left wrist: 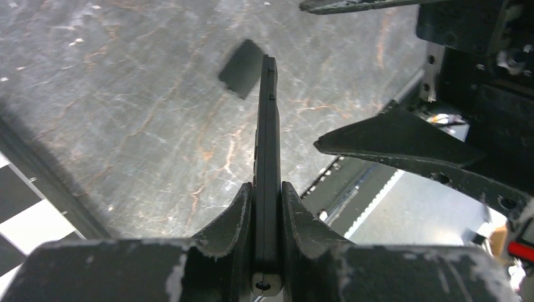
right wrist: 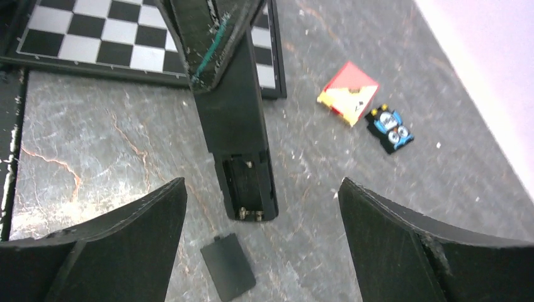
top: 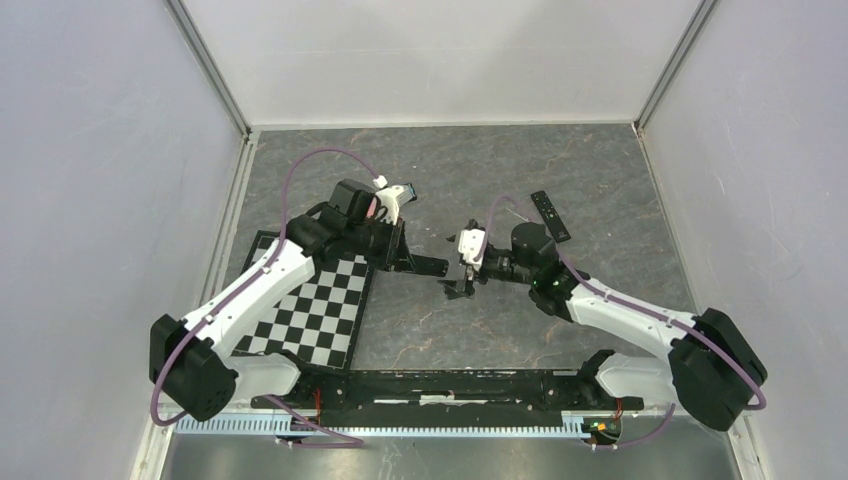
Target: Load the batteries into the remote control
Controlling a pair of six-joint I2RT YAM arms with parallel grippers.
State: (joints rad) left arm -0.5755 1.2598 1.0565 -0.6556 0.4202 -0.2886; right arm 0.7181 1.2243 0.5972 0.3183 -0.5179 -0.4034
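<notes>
Remote (right wrist: 236, 126), pinched in my left end effector (left wrist: 267, 192), shows its open end between the spread fingers of my right end effector (right wrist: 261, 189).

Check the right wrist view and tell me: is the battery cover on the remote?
No: the cover lies loose on the table, apart from the remote, whose battery bay is open.

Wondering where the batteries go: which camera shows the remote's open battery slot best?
The right wrist view: the open battery slot faces it. The left wrist view shows the remote edge-on, slot hidden; the top view shows it tiny.
</notes>
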